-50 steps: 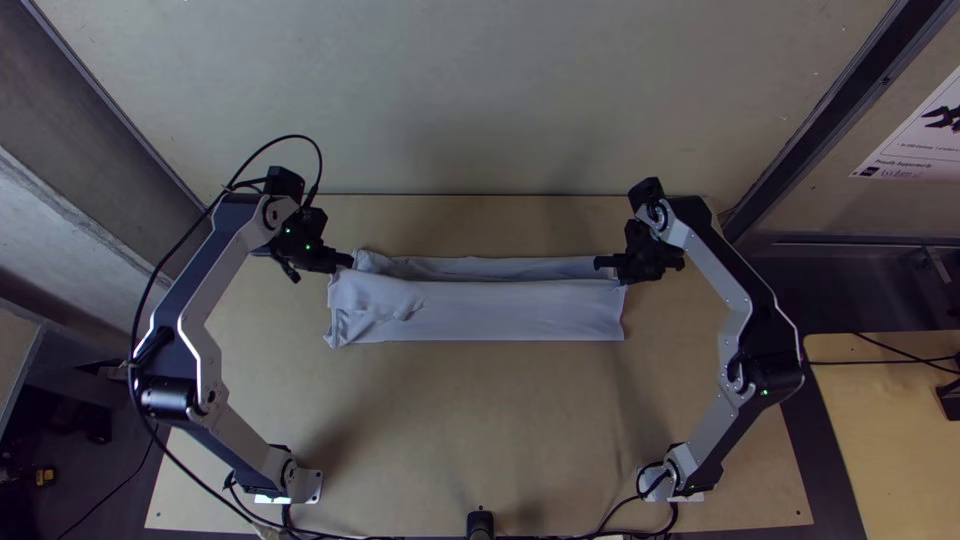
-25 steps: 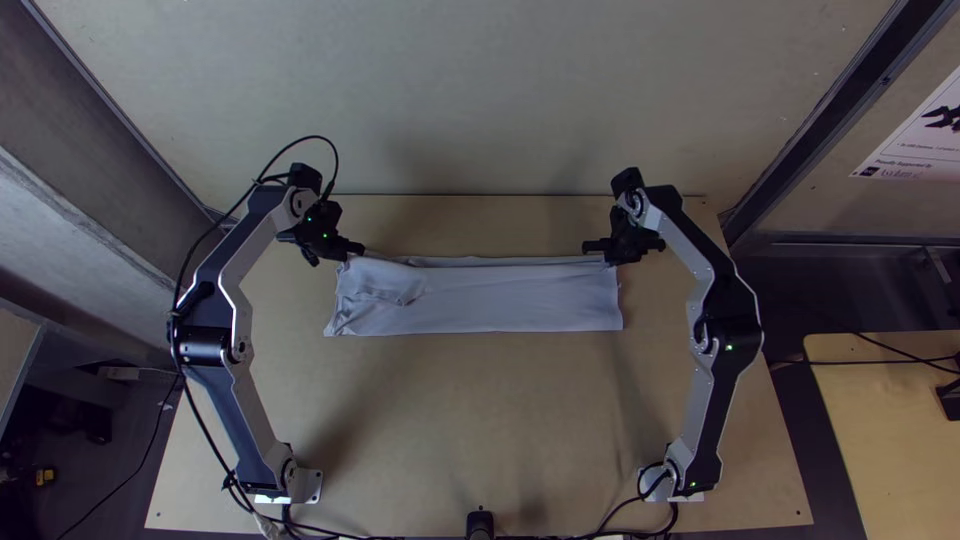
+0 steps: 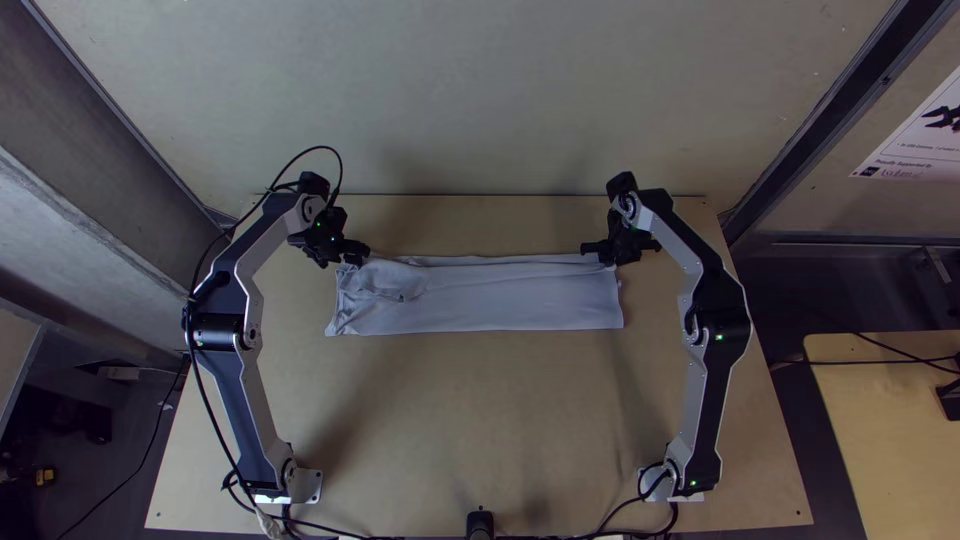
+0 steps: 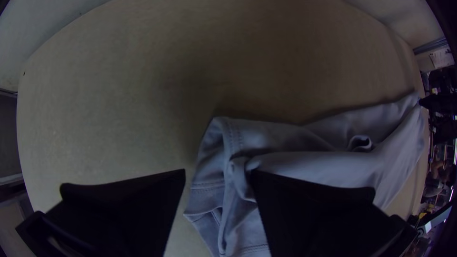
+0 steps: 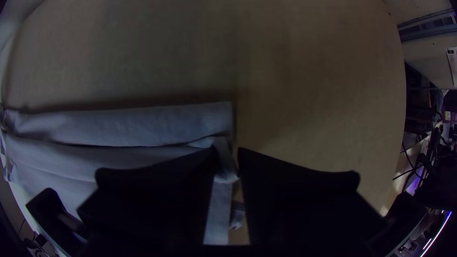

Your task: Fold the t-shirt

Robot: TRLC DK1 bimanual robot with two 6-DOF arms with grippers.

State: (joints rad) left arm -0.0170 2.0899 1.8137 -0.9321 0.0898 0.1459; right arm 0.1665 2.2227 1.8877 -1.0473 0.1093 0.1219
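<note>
currently | left gripper (image 3: pixel 358 256) parted at 1 end of folded t-shirt (image 3: pixel 500 300) | right gripper (image 3: pixel 595 250) pinching other end

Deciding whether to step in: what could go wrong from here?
The left claw is open at the rumpled end of the t-shirt, so it might catch only one layer. The right claw is at the opposite end; lifting alone, it could skew the cloth. Those rumples may get folded in.

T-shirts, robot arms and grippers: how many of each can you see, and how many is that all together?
T-shirts: 1, the pale one
Robot arms: 2, left arm and right arm
Grippers: 2, left gripper and right gripper
Total: 5
</note>
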